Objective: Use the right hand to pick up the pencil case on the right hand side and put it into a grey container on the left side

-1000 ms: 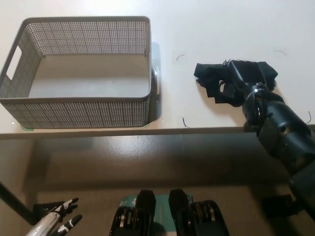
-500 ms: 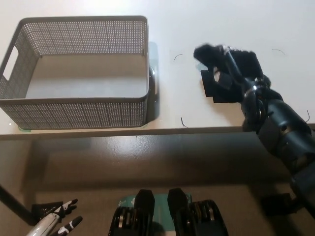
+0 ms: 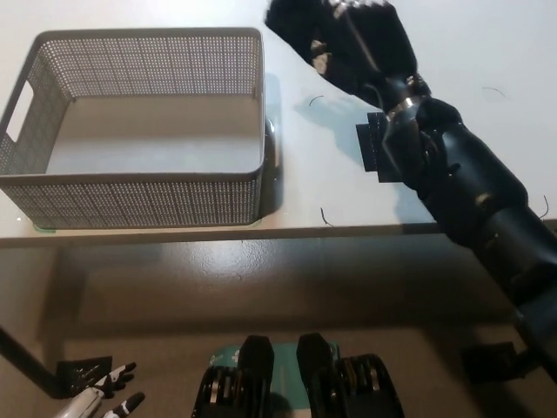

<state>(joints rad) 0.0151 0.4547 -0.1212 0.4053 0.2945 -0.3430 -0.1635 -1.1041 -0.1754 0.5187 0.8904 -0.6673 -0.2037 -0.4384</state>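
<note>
The right hand [image 3: 361, 48] is up near the top edge of the view, above the surface [image 3: 487, 52] and just right of the grey container [image 3: 148, 37]. Its fingers look wrapped around a dark bundle, which I take to be the pencil case [image 3: 291, 24]. Black on black, the two outlines merge, so the exact grip cannot be made out. The case juts left from the hand, its end close to the container's far right corner. A dark patch [image 3: 372, 148] lies on the surface beside the forearm; whether it is shadow or something else cannot be told.

The step in hand appears to be the carry across. To do it well, keep the clasp firm and the case above the rim, travel left until the bundle hangs over the middle of the open floor, then lower and let go. Releasing early would risk dropping it on the right wall or outside it.

The container is empty and wide, with plenty of room inside. Its near wall sits close to the front edge of the surface. The left hand [image 3: 103, 396] rests low at the bottom left, fingers apart, holding nothing, well clear of the path.
</note>
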